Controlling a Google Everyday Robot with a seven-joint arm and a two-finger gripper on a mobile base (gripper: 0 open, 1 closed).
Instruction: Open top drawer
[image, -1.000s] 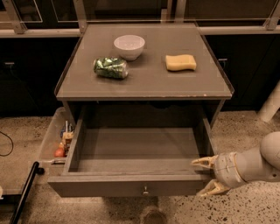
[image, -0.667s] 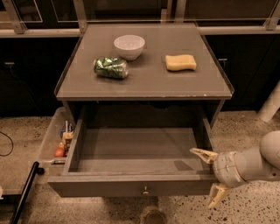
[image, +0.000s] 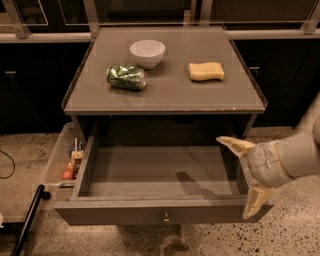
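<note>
The top drawer (image: 115, 214) is found pulled well out toward the near side from under the table (image: 175, 97). Its plain grey inside is laid bare and nothing is seen in it. Its brass knob (image: 165, 217) is left untouched at the middle of the front.

The pincer (image: 234, 178) is placed at the drawer's right wall, near the near right corner. A second ago its fingers were already well apart at that corner; now they are spread wide, one raised over the right wall and the other hung down past the front corner. Nothing is held between them. The drawer itself is not seen to have shifted in that time.

From this the grip is judged to have been let go once the pull was finished, and the task is taken as all but done. Only a clean withdrawal to the right is thought to be left, made so that the drawer wall is not knocked back in.
</note>
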